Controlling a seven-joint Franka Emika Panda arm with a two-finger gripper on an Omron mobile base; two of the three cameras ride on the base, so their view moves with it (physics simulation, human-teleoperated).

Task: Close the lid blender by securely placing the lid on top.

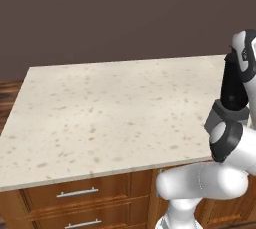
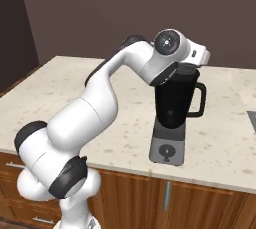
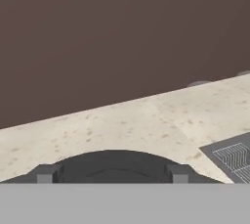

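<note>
- Your gripper's two small dark fingertips (image 3: 46, 174) poke up at the bottom of the hand view, flanking a dark grey rounded disc, the lid (image 3: 112, 165); whether they clamp it, you cannot tell.
- Your tall black tapered blender (image 2: 175, 104) stands on the speckled beige stone counter (image 2: 220, 138), directly beneath the white arm's wrist.

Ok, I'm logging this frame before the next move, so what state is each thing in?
Blender: upright on the counter.
Lid: dark disc below the fingertips, seemingly on the blender; seating unclear.
Gripper: open, spread wide over the lid.
Drawers: shut.
</note>
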